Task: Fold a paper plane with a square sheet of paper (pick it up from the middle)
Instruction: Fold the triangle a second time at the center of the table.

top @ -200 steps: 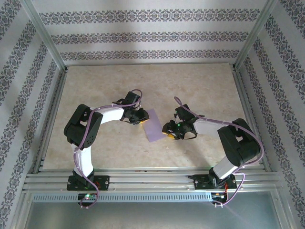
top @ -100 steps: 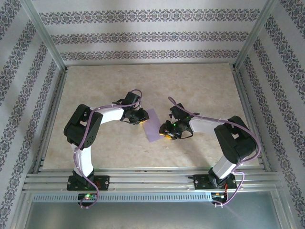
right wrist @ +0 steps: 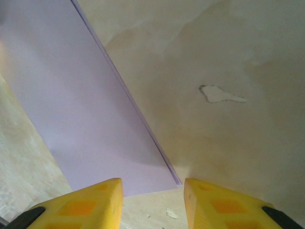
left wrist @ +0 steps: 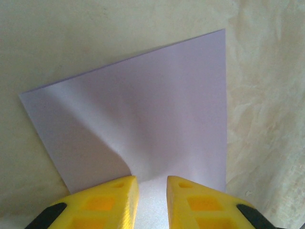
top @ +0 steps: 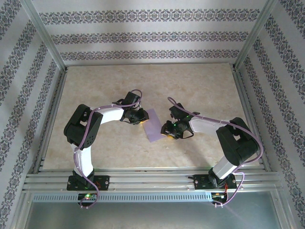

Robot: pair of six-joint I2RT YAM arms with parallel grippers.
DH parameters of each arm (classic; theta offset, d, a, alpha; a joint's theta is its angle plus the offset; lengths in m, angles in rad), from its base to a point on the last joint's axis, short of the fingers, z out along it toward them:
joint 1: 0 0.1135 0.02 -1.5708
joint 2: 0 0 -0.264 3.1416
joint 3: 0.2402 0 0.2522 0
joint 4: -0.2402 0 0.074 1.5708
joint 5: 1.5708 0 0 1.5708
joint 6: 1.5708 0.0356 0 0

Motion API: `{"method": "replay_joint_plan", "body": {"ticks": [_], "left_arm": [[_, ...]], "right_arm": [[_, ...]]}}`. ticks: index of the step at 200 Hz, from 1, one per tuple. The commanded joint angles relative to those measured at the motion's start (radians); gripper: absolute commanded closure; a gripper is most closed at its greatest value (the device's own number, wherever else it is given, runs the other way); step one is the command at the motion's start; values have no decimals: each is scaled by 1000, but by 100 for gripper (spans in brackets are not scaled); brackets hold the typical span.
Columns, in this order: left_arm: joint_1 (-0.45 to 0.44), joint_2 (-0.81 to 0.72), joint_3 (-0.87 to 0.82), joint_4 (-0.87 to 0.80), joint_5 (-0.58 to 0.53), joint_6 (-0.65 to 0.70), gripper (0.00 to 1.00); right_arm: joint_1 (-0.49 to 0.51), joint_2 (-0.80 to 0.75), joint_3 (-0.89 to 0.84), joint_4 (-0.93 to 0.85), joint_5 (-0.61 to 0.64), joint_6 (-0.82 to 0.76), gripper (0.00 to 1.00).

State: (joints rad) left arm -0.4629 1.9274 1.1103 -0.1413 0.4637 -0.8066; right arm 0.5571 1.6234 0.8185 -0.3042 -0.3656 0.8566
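The square sheet of paper (top: 156, 125), pale lavender, lies on the table between the two arms and looks like a narrow rectangle from above. Its long right edge shows two layers in the right wrist view (right wrist: 71, 95). My left gripper (top: 143, 120) is at the paper's left edge. In the left wrist view its yellow fingertips (left wrist: 125, 187) rest on the paper (left wrist: 143, 109) with a narrow gap, and the sheet bulges up to their left. My right gripper (top: 167, 130) stands open at the paper's near right corner, with the corner between its fingertips.
The beige table (top: 143, 81) is fenced by aluminium rails (top: 52, 119) and patterned walls. A small pale chip (right wrist: 219, 94) marks the surface to the right of the paper. Open table lies behind and to both sides of the arms.
My right arm has shifted a little left, bringing its gripper closer to the paper's right edge. The left arm and the paper have stayed where they were.
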Motion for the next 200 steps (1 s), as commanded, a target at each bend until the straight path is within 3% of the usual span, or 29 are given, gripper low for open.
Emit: {"method": "replay_joint_plan", "body": {"ticks": [1, 85, 159, 200], "left_arm": [[5, 54, -32, -44, -30, 24, 75], [6, 59, -32, -43, -26, 24, 75], [5, 64, -34, -40, -25, 26, 75], [5, 67, -37, -40, -24, 28, 75]], "right_arm": [[18, 26, 37, -23, 16, -25, 61], [30, 62, 65, -5, -1, -33, 61], [30, 117, 92, 90, -88, -51, 61], [20, 73, 82, 84, -71, -80, 60]]}}
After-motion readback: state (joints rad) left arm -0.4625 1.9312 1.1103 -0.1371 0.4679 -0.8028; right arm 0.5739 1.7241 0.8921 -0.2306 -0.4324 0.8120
